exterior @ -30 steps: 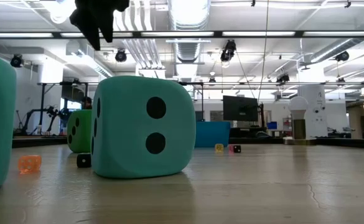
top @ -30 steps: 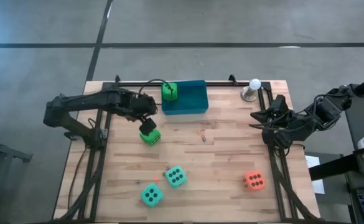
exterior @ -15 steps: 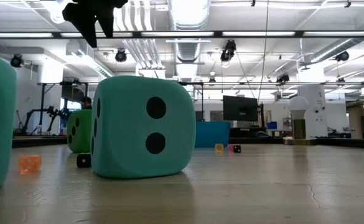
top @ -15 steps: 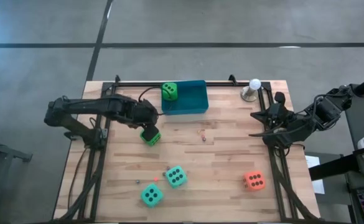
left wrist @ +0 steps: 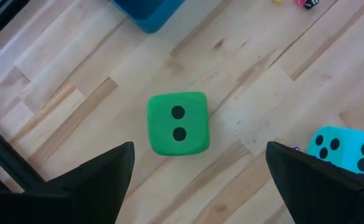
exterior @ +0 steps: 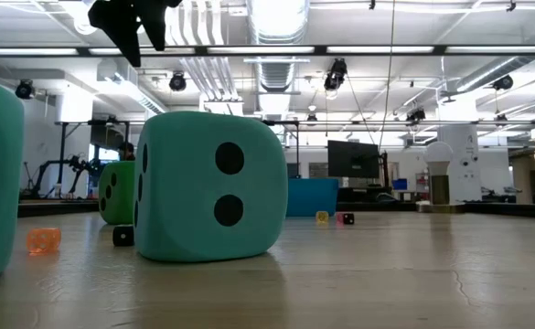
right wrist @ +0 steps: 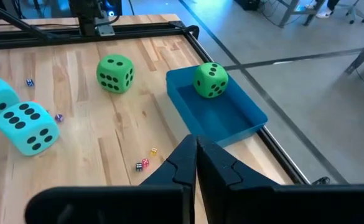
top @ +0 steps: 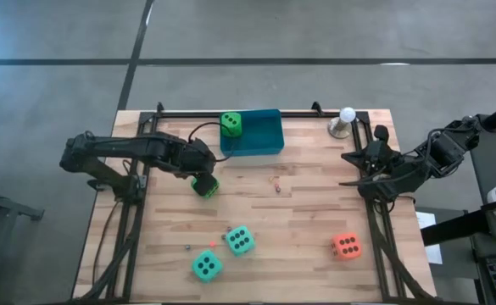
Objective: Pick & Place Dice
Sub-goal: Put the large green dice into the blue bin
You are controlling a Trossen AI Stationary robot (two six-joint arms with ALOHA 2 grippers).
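A bright green die [top: 205,186] [left wrist: 177,123] rests on the wooden table, two pips up in the left wrist view. My left gripper [top: 199,169] [left wrist: 197,180] hovers above it, open, its fingers wide apart and clear of it. The second green die [top: 231,124] [right wrist: 211,79] lies inside the blue tray [top: 264,149] at the far edge. Two teal dice [top: 240,241] [top: 206,267] sit near the near edge and the orange-red die [top: 345,246] at the near right. My right gripper [top: 353,169] [right wrist: 196,152] waits shut at the right edge.
A white ball on a metal stand [top: 346,120] stands at the far right corner. Tiny dice [top: 275,182] lie mid-table, and more lie beside the teal dice. In the low view a teal die [exterior: 208,187] fills the foreground. Black rails frame the table.
My left arm has stayed at the same height and its open gripper has crept a little farther over the green die on the table. The dice have stayed where they were.
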